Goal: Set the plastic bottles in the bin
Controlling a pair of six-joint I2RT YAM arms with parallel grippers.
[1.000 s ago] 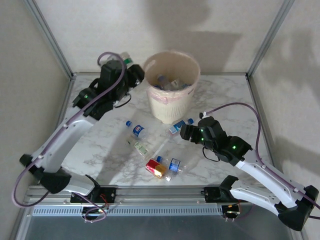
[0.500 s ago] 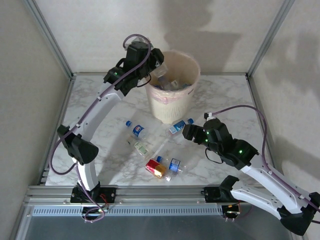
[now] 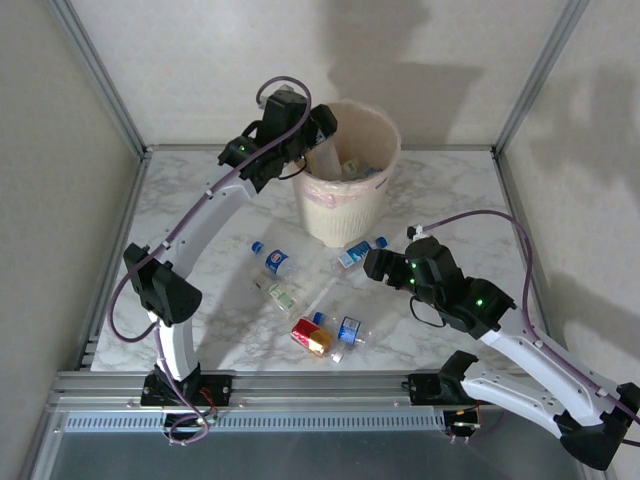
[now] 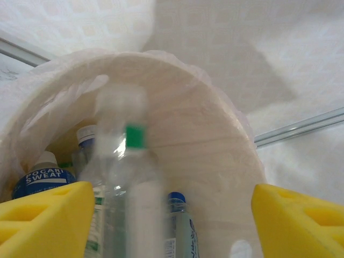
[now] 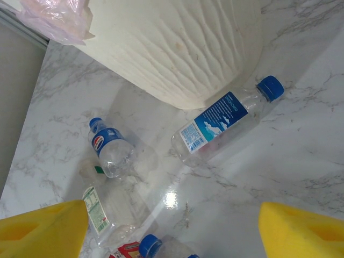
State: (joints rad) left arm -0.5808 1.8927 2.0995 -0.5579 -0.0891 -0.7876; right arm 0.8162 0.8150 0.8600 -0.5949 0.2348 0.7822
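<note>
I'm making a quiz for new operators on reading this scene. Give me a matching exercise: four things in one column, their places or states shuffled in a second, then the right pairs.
Things
1. left gripper
2. right gripper
3. cloud-label clear bottle
4. red-and-gold bottle

Places and states
A. lying on the table beside the foot of the bin
B. jaws apart over the bin's mouth, a blurred clear bottle between them
C. lying among the bottles nearest the table's near edge
D. open and empty above the table

Pairs: 1-B; 2-D; 3-A; 4-C
</note>
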